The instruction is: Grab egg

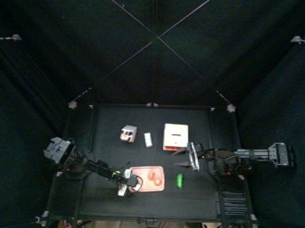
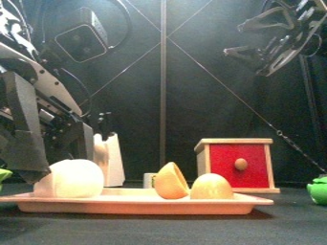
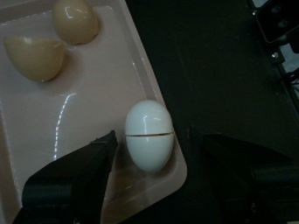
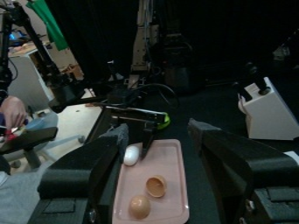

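The egg (image 3: 149, 133) lies on its side near one edge of the pink tray (image 3: 82, 114), a faint seam ringing its middle, with the left pincer (image 3: 158, 157) spread wide and one jaw on either side of it, neither yet touching the shell. Further along the tray rest two tan, shell-like pieces (image 3: 52, 39), well apart from the egg. Seen from the front, the egg (image 2: 75, 178) sits at the tray's left end, directly below the left arm. To do this step well, the jaws probably need to drop a little lower so the pads meet the egg at its widest girth, then close slowly and evenly; a smooth, rounded shell is likely to squirt out if pinched above its middle or off-centre. The nearby tray rim may catch the outer jaw, so a straight descent looks safest. The right pincer (image 4: 158, 144) hangs high and idle over the bench (image 1: 107, 120), its jaws also spread, holding nothing. A red box with a wooden frame (image 2: 238, 164) stands behind the tray, clear of the work.
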Action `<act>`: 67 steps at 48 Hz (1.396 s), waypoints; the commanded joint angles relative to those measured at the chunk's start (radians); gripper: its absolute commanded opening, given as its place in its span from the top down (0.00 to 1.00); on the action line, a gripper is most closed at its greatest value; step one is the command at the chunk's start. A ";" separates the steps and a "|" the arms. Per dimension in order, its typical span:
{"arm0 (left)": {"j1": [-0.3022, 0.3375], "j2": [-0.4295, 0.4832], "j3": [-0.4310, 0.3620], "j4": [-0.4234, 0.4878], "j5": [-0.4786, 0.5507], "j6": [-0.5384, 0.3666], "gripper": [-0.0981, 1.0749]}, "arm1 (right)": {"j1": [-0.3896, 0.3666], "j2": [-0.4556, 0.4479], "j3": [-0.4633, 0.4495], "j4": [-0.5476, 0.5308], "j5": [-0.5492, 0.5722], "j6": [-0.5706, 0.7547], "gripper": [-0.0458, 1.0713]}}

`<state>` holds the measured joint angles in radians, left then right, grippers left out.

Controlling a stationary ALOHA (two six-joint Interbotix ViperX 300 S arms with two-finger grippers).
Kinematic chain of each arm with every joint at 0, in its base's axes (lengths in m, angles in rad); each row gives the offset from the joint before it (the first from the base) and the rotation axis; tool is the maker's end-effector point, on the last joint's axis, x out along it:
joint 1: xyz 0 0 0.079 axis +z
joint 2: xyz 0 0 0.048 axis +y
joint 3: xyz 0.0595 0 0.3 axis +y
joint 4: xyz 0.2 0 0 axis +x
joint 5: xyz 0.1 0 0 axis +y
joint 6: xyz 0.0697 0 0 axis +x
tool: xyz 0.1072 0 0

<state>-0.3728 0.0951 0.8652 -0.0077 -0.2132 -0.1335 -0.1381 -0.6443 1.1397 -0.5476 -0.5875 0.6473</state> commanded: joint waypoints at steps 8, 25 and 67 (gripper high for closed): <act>0.002 0.002 -0.023 -0.002 -0.003 0.000 0.10 | 0.002 -0.003 -0.015 0.008 -0.005 0.000 0.15; 0.003 0.005 -0.025 -0.020 -0.003 0.002 0.25 | 0.003 -0.005 -0.015 0.009 -0.003 0.000 0.15; 0.003 -0.100 -0.021 -0.123 0.038 0.000 0.28 | 0.003 -0.005 -0.012 0.028 -0.003 0.002 0.15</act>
<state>-0.3728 0.0245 0.8621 -0.0951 -0.1841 -0.1319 -0.1365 -0.6443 1.1397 -0.5308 -0.5875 0.6489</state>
